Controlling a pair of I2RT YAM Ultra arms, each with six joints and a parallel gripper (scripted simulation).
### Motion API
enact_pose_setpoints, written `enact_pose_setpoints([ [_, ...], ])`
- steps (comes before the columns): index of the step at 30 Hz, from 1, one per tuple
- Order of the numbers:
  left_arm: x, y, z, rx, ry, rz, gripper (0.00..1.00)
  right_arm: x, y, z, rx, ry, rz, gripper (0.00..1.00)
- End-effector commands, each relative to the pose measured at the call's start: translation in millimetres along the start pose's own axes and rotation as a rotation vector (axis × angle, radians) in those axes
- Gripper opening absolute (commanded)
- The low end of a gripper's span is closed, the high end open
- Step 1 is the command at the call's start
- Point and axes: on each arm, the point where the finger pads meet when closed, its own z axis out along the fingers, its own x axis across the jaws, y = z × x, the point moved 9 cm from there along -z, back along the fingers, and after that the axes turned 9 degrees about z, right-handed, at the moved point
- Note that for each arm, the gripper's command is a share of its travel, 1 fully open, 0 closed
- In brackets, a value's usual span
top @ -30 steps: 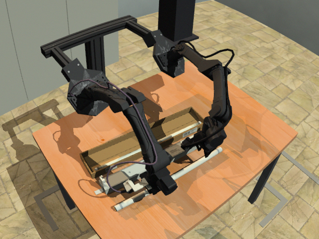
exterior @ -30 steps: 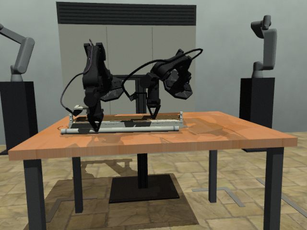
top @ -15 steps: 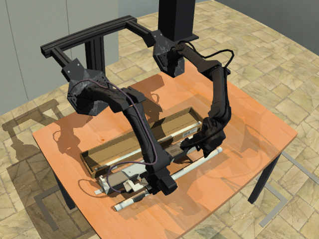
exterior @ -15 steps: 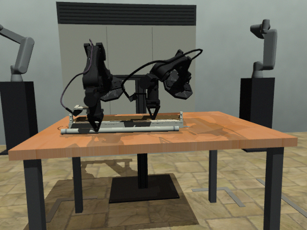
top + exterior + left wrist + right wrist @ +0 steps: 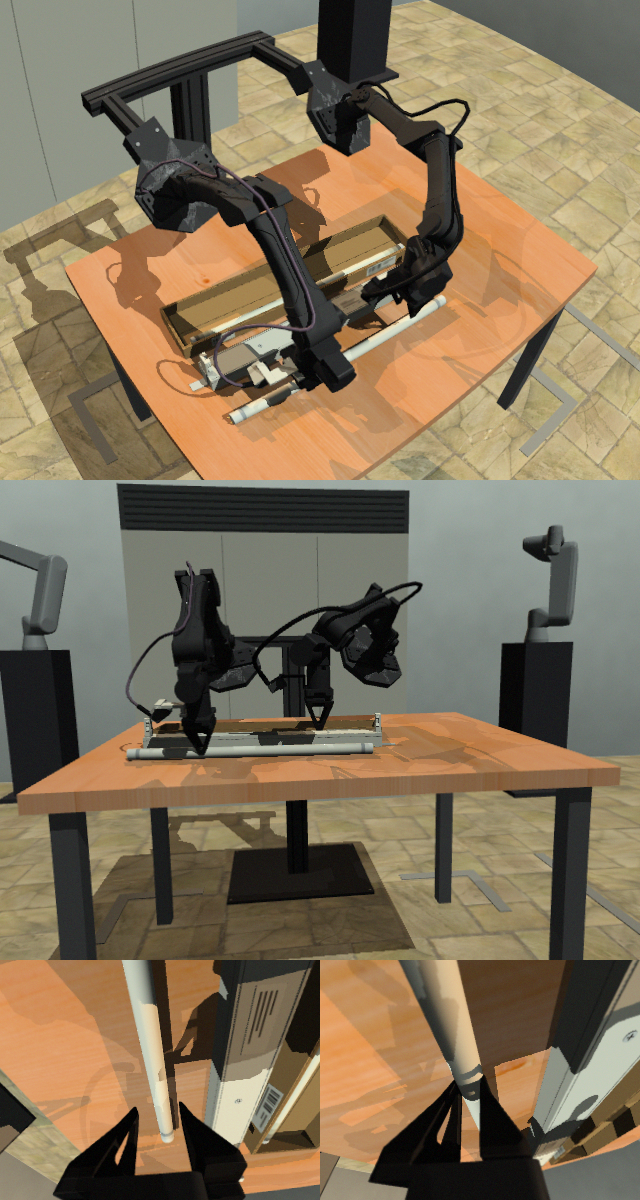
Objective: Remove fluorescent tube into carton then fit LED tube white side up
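Bench (image 5: pixel 491 248) (image 5: pixel 465 775) (image 5: pixel 50 1010) (image 5: pixel 350 1022): sat under everything.
Carton (image 5: pixel 356 233) (image 5: pixel 351 724) (image 5: pixel 300 1132) (image 5: pixel 615 1115): was on the bench, behind the light.
Light (image 5: pixel 268 341) (image 5: pixel 361 739) (image 5: pixel 235 1105) (image 5: pixel 600 1080): stood between carton and LED tube.
LED tube (image 5: pixel 382 338) (image 5: pixel 284 749) (image 5: pixel 157 1060) (image 5: pixel 455 1025): was in front of the light.
Old tube (image 5: pixel 248 315) (image 5: pixel 300 1087): was in the carton.
Left gripper (image 5: pixel 413 314) (image 5: pixel 319 726) (image 5: pixel 159 1107): hung low, jaws apart.
Right gripper (image 5: pixel 309 386) (image 5: pixel 200 752) (image 5: pixel 471 1080): jaws pinched the LED tube.

Pale tubes and grey-white metal over orange wood.
In the top view, the table (image 5: pixel 206 268) (image 5: pixel 320 784) at centre is orange with fine grain; the box (image 5: pixel 227 289) (image 5: pixel 257 1142) on it is brown, its label (image 5: pixel 381 266) (image 5: pixel 268 1105) striped black on white. The near tube (image 5: pixel 382 338) (image 5: pixel 310 749) (image 5: pixel 152 1045) (image 5: pixel 451 1015) is white with greyish end bands. Upper left, the cabinet (image 5: pixel 67 77) (image 5: pixel 268 583) is grey-green.
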Motion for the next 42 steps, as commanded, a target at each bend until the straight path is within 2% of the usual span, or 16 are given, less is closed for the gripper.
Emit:
enact_pose_setpoints([
  [1, 4.9, 9.2, -17.4, -0.024, 0.061, 0.008, 0.49, -2.2, 0.7, -9.1, -0.009, 0.0, -0.003, 0.11],
  [5, 10.3, 14.3, -14.3, -0.023, 0.149, -0.005, 0.49, -2.2, 0.7, -9.1, -0.009, 0.0, -0.003, 0.11],
  [8, 4.3, 12.6, -14.3, -0.024, 0.11, 0.01, 0.49, -2.2, 0.7, -9.1, -0.009, 0.0, -0.003, 0.11],
  [11, 6.2, 15.3, -12.4, -0.018, 0.168, 0.001, 0.49, -2.2, 0.7, -9.1, -0.009, 0.0, -0.003, 0.11],
  [18, 2.8, 16.1, -10.9, -0.013, 0.19, 0.005, 0.49, -2.1, 0.7, -9.1, -0.009, 0.0, -0.003, 0.11],
  [22, 0.0, 17.8, -9.5, -0.006, 0.274, -0.007, 0.49, -2.1, 0.7, -9.1, -0.009, 0.0, -0.003, 0.11],
  [24, -6.0, 17.2, -8.0, -0.022, 0.221, 0.014, 0.49, -2.1, 0.7, -9.1, -0.009, 0.0, -0.003, 0.11],
  [31, -14.4, 16.8, -8.1, 0.011, 0.335, -0.002, 0.49, -2.1, 0.7, -9.1, -0.009, 0.0, -0.003, 0.11],
  [33, -18.9, 17.1, -7.0, 0.0, 0.297, 0.015, 0.49, -2.2, 0.7, -9.1, -0.009, 0.0, -0.003, 0.11],
  [36, -19.8, 15.8, -6.4, 0.007, 0.302, 0.013, 0.49, -2.2, 0.7, -9.1, -0.009, 0.0, -0.003, 0.11],
  [42, -30.3, 8.7, -12.8, 0.037, 0.424, -0.024, 0.49, -2.2, 0.7, -9.1, -0.009, 0.0, -0.003, 0.11],
])
